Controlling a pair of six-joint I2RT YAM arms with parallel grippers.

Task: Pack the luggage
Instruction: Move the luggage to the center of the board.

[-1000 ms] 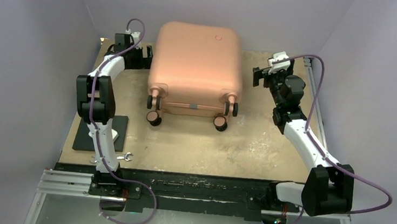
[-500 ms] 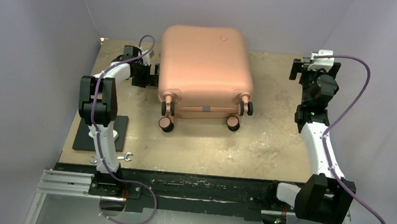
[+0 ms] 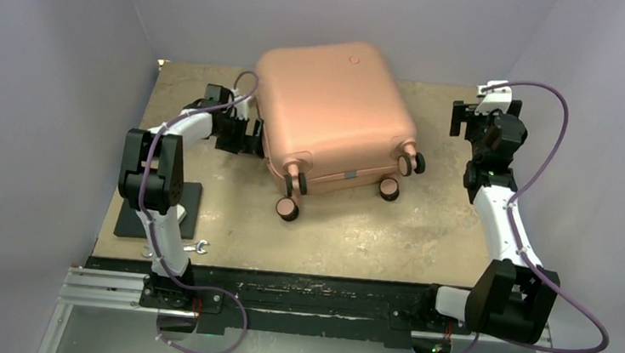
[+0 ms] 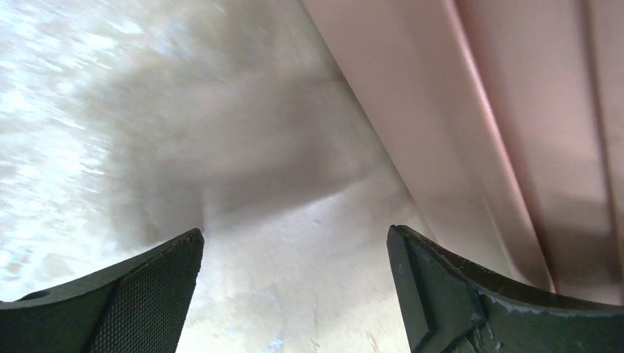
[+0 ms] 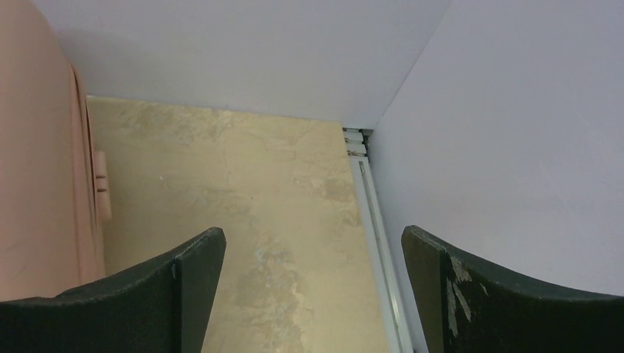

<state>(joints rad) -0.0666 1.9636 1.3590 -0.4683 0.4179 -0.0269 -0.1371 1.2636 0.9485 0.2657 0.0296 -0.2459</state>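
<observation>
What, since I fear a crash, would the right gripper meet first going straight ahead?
Likely the back wall; the luggage lies off to the left. Depth is unclear.

1. The right gripper (image 5: 313,243) is seen with its dark fingers (image 5: 176,294) spread wide, and nothing is held between them.
2. The luggage (image 5: 33,162) is seen to the left of the left finger.
3. The table (image 5: 243,184), mottled tan, is framed between the fingers.
4. A metal rail (image 5: 371,213) and a pale wall (image 5: 515,132) are seen ahead of the right finger.
</observation>
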